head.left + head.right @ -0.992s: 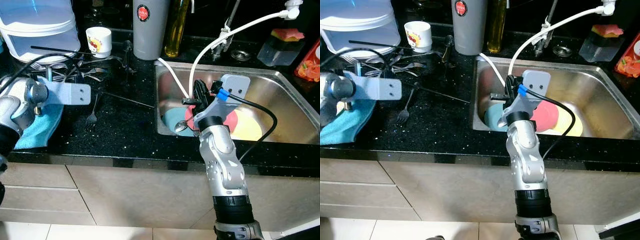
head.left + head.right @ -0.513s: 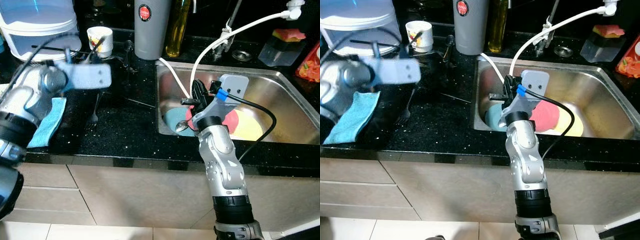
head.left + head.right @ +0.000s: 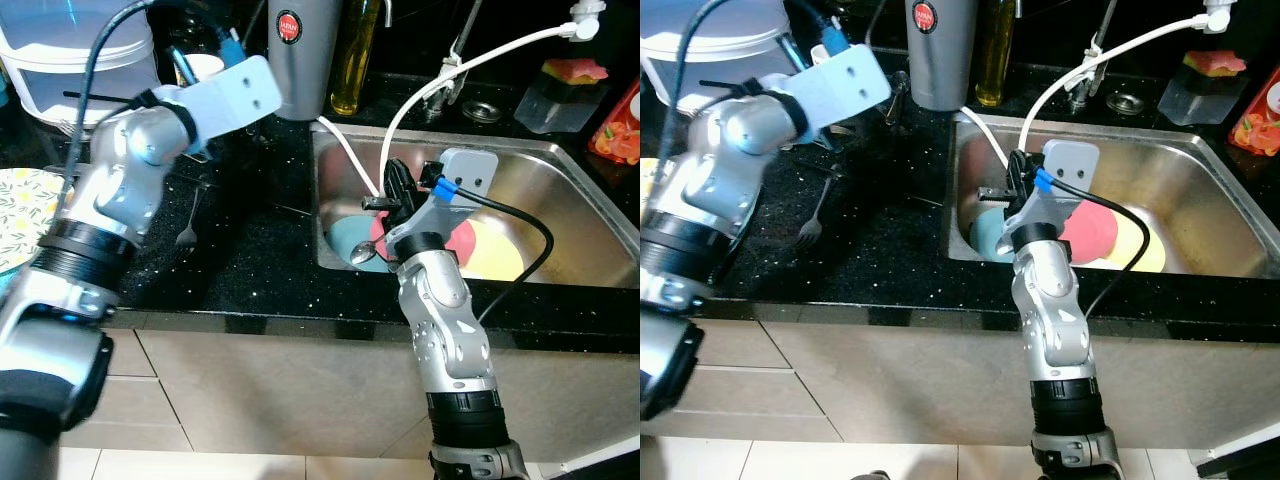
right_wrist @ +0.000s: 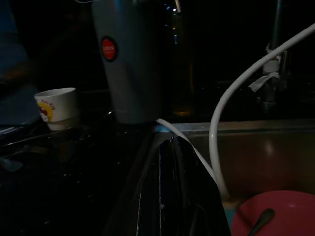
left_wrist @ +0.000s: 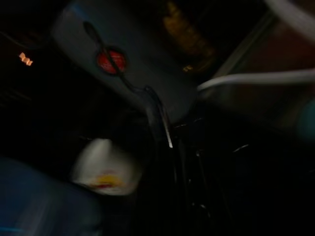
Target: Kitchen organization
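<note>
My left arm reaches over the black counter, its gripper close to the white cup and the grey flask. In the blurred left wrist view a thin metal utensil lies along the gripper's line, in front of the flask and cup. My right gripper hangs shut over the left end of the steel sink. Under it lie a teal plate, a red bowl with a spoon, and a yellow plate.
A fork and other cutlery lie on the counter. A clear plastic tub stands at the back left and a flowered plate at the left edge. An oil bottle, a white hose and a sponge box surround the sink.
My left arm has swung up and to the right, from over the blue cloth at the counter's left to beside the cup and flask. The right arm has stayed still.
</note>
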{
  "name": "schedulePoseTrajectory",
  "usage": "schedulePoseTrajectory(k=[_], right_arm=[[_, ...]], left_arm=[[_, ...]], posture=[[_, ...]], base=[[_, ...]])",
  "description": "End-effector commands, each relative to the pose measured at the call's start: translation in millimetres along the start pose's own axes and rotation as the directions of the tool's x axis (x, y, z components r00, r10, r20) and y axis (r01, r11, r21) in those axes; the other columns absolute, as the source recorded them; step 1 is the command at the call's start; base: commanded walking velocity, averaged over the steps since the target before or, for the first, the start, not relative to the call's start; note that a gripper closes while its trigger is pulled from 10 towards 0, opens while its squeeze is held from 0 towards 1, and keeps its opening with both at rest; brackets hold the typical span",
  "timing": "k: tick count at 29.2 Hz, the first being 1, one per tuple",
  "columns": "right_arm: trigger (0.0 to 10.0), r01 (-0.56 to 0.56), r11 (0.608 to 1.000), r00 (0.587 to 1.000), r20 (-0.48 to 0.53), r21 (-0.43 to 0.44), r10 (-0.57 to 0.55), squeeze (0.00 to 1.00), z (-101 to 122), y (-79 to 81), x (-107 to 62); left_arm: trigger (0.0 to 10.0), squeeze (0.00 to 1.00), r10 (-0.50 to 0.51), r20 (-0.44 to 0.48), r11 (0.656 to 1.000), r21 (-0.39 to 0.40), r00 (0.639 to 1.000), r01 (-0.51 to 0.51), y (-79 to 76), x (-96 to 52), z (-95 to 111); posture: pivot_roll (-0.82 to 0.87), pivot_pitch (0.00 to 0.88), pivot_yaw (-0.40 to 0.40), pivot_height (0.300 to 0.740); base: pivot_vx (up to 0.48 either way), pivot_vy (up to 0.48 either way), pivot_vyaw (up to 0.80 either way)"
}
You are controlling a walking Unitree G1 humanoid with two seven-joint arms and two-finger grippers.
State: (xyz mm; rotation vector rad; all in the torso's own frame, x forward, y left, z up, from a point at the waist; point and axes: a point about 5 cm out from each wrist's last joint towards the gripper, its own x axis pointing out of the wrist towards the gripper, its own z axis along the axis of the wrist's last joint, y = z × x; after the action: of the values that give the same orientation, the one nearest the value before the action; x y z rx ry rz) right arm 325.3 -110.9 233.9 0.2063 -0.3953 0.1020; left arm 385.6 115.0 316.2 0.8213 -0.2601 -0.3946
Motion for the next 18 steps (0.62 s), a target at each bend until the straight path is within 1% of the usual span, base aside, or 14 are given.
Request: schedulePoseTrajectory(k=[1, 2, 3, 4, 5, 7, 8, 11, 13, 14, 15, 16, 17, 18], right_arm=[[10.0, 0.009, 1.000, 1.000, -0.005, -0.007, -0.009, 0.00, -0.5, -1.6, -0.4], [10.0, 0.011, 1.000, 1.000, -0.005, -0.007, -0.011, 0.00, -0.4, -1.8, -0.8], [10.0, 0.011, 1.000, 1.000, -0.005, -0.007, -0.011, 0.00, -0.4, -1.8, -0.8], [10.0, 0.013, 1.000, 1.000, -0.006, -0.007, -0.013, 0.00, -0.9, -2.3, -1.3], [10.0, 0.013, 1.000, 1.000, -0.006, -0.007, -0.013, 0.00, -0.9, -2.3, -1.3], [10.0, 0.018, 1.000, 1.000, -0.006, -0.008, -0.018, 0.00, -1.5, -2.2, -1.4], [10.0, 0.020, 1.000, 1.000, -0.004, -0.008, -0.020, 0.00, -1.3, -2.1, -1.1], [10.0, 0.029, 0.999, 1.000, 0.003, -0.015, -0.029, 0.00, 0.4, -2.8, -0.2], [10.0, 0.043, 0.999, 0.999, 0.007, -0.024, -0.042, 0.00, 1.4, -5.5, -0.3], [10.0, 0.043, 0.999, 0.999, 0.007, -0.024, -0.042, 0.00, 1.4, -5.5, -0.3], [10.0, 0.064, 0.997, 0.998, 0.013, -0.033, -0.064, 0.00, 2.4, -9.6, -0.9], [10.0, 0.064, 0.997, 0.998, 0.013, -0.033, -0.064, 0.00, 2.4, -9.6, -0.9], [10.0, 0.079, 0.996, 0.997, 0.017, -0.038, -0.079, 0.00, 3.2, -12.3, -1.4], [10.0, 0.092, 0.995, 0.996, 0.020, -0.039, -0.091, 0.00, 3.5, -14.1, -1.6]], left_arm=[[10.0, 0.00, -0.052, 0.023, 0.992, -0.115, 0.998, 0.055, -19.7, 3.6, 5.9], [10.0, 0.00, -0.075, 0.037, 0.976, -0.200, 0.996, 0.081, -29.3, 6.0, 10.3], [10.0, 0.00, -0.075, 0.037, 0.976, -0.200, 0.996, 0.081, -29.3, 6.0, 10.3], [10.0, 0.00, -0.077, 0.040, 0.953, -0.291, 0.996, 0.085, -36.5, 9.2, 12.6], [10.0, 0.00, -0.077, 0.040, 0.953, -0.291, 0.996, 0.085, -36.5, 9.2, 12.6], [10.0, 0.00, -0.058, 0.043, 0.881, -0.468, 0.997, 0.072, -47.9, 17.9, 11.4], [10.0, 0.00, -0.055, 0.049, 0.843, -0.533, 0.997, 0.072, -53.7, 21.6, 10.3], [10.0, 0.00, -0.082, 0.058, 0.775, -0.624, 0.995, 0.100, -68.1, 28.2, 4.3], [10.0, 0.00, -0.106, 0.072, 0.742, -0.658, 0.992, 0.127, -74.3, 30.2, 2.5], [10.0, 0.00, -0.106, 0.072, 0.742, -0.658, 0.992, 0.127, -74.3, 30.2, 2.5], [10.0, 0.26, -0.128, 0.101, 0.720, -0.675, 0.987, 0.162, -77.8, 30.7, 4.3], [10.0, 0.26, -0.128, 0.101, 0.720, -0.675, 0.987, 0.162, -77.8, 30.7, 4.3], [10.0, 0.26, -0.139, 0.119, 0.708, -0.682, 0.983, 0.183, -79.7, 31.1, 6.2], [10.0, 1.00, -0.147, 0.129, 0.696, -0.691, 0.981, 0.196, -81.7, 31.8, 6.7]], posture=[[0.30, 0.080, -0.031, 0.740], [0.30, 0.080, -0.031, 0.740], [0.30, 0.080, -0.031, 0.740], [0.31, 0.079, -0.023, 0.740], [0.31, 0.079, -0.023, 0.740], [0.30, 0.075, -0.023, 0.740], [0.30, 0.075, -0.023, 0.740], [0.28, 0.069, -0.022, 0.740], [0.28, 0.068, -0.021, 0.740], [0.28, 0.068, -0.021, 0.740], [0.27, 0.066, -0.021, 0.740], [0.27, 0.066, -0.021, 0.740], [0.27, 0.066, -0.021, 0.740], [0.27, 0.065, -0.022, 0.740]], base=[[0.000, 0.000, 0.00], [0.000, 0.000, 0.00], [0.000, 0.000, 0.00], [0.000, 0.000, 0.00], [0.000, 0.000, 0.00], [0.000, 0.000, 0.00], [0.000, 0.000, 0.00], [0.000, 0.000, 0.00], [0.000, 0.000, 0.00], [0.000, 0.000, 0.00], [0.000, 0.000, 0.00], [0.000, 0.000, 0.00], [0.000, 0.000, 0.00], [0.000, 0.000, 0.00]])
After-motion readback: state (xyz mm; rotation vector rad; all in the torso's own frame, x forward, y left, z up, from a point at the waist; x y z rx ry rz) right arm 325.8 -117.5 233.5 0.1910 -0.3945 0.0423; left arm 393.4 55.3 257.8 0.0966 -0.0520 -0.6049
